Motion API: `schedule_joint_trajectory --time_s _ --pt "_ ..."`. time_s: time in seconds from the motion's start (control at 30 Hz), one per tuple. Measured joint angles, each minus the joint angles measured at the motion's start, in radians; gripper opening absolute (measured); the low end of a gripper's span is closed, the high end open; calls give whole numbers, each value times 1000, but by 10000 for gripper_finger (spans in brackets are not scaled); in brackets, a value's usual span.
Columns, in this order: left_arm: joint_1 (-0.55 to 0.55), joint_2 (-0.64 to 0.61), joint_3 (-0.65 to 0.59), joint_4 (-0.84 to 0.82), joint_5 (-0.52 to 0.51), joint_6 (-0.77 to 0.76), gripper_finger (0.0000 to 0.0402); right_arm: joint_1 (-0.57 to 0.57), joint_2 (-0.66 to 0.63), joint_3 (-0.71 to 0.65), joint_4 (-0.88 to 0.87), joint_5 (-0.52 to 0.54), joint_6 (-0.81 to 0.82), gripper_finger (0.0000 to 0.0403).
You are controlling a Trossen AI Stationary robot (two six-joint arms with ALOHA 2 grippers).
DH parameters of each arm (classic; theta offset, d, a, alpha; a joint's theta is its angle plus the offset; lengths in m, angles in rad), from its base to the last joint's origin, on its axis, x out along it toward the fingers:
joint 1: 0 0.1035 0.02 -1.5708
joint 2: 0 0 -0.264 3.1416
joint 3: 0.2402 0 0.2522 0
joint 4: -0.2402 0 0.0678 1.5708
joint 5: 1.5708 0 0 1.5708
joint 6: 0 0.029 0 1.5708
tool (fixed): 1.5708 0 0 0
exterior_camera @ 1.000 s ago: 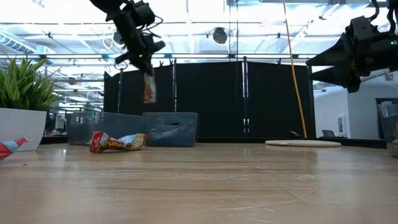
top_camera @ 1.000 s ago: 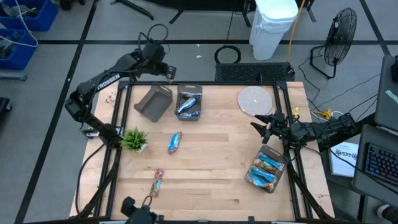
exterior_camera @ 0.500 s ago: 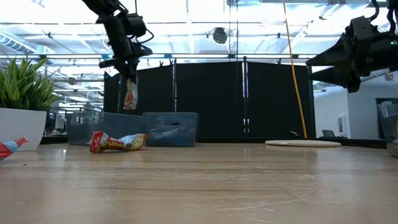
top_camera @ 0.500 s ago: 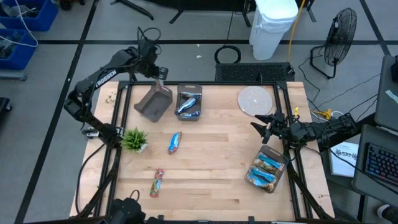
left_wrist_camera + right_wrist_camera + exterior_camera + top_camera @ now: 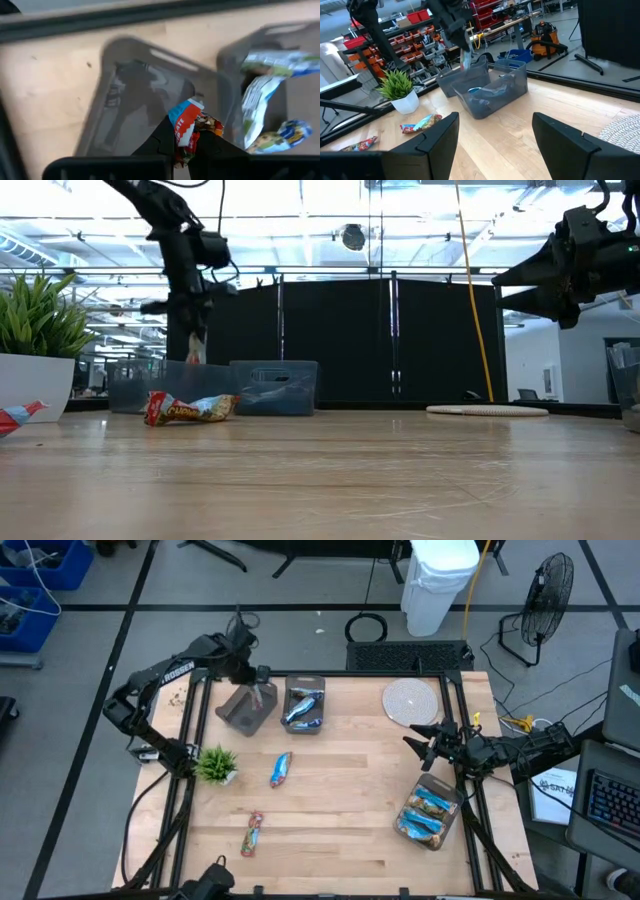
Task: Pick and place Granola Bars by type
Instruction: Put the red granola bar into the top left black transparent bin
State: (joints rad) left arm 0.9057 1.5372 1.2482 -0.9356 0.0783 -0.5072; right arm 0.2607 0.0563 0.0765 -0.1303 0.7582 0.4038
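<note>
My left gripper hangs over the left grey bin, shut on a red-and-blue granola bar, which also shows in the low view. The neighbouring bin holds blue-and-white bars. Two bars lie flat on the table: a blue-and-red one and a red one. A third bin near the right edge holds several bars. My right gripper waits open, raised above the table's right side. My left gripper pinches the red-and-blue bar by its upper end between the two fingers. It comes from above, pointing down. The bar is lifted clear and hangs below the fingers, its lower end about level with the left bin's rim.
A small green plant in a white pot stands at the table's left edge. A round white mat lies at the far right corner. Bare wood stretches across the table's middle and near side.
My left gripper, still shut on the red bar, has moved toward the table's left and near edges and down, from beyond the far edge to over the left grey bin. The bar has come down with it, hanging. My right arm has kept still.
</note>
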Motion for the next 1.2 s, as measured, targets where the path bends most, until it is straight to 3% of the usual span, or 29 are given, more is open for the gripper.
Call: schedule_joint_trajectory --time_s 0.23,0.37,0.73,1.2 --pt "-6 0 -143 157 12 -57 23 0 0 0 0 0 0 243" --pt "6 0 -199 259 74 -101 23 0 0 0 0 0 0 243" --pt "9 0 -242 393 127 -138 24 0 0 -1 0 0 0 242" --pt "24 0 -242 446 131 -168 194 0 0 -1 0 0 0 242"
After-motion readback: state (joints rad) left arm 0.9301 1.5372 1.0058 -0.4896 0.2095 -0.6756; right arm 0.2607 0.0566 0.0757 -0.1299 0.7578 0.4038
